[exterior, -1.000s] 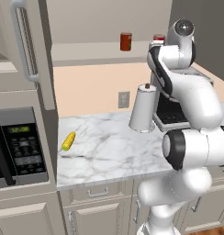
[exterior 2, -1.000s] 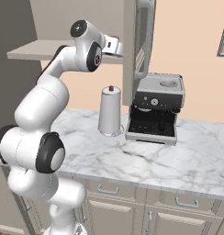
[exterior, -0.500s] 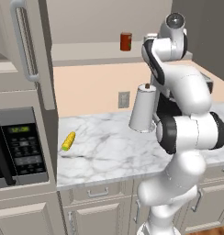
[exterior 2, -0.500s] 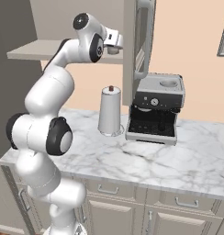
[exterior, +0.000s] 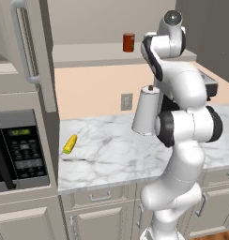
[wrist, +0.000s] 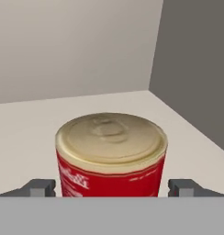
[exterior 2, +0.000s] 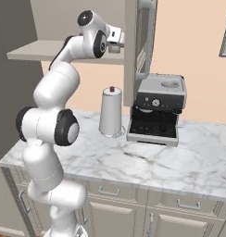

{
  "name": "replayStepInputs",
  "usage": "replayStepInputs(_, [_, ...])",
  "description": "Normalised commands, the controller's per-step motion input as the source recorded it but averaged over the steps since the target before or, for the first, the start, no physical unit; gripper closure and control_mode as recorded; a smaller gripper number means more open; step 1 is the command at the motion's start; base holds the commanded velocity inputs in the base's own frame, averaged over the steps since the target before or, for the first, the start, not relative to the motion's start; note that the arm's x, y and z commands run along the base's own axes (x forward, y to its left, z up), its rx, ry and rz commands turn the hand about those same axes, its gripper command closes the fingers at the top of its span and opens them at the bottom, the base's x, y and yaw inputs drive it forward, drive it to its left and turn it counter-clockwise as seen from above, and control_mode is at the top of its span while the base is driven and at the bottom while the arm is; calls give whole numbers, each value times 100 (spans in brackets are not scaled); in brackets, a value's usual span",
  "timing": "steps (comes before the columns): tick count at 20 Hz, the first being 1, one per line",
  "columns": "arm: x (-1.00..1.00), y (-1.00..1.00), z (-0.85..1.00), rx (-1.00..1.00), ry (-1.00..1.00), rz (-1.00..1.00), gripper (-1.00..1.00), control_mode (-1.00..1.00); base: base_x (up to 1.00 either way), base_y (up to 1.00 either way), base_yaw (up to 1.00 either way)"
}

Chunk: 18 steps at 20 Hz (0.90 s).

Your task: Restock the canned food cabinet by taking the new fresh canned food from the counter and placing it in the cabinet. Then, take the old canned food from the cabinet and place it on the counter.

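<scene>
The old can (wrist: 111, 156) stands on the cabinet (wrist: 22, 124) shelf between the gripper's (wrist: 111, 187) wide-open jaws, not pinched, and the new can (exterior: 129, 42) stands farther along the shelf.

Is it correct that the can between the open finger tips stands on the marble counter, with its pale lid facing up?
Not quite. The old canned food stands on the flat shelf board of the cabinet, not on the counter; the hand view shows this. It does sit upright between the open gripper, pale lid up.
</scene>
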Motion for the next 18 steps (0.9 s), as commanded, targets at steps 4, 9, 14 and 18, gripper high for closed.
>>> replayStepInputs(4, [1, 0, -4, 0, 0, 0, 100, -100, 0, 0, 0])
replayStepInputs(9, [-57, -1, 2, 1, -10, 3, 100, -100, 0, 0, 0])
replayStepInputs(14, [-100, 0, 39, 2, -31, 17, 100, -100, 0, 0, 0])
replayStepInputs(18, [-100, -9, 9, 0, -12, 20, 100, -100, 0, 0, 0])
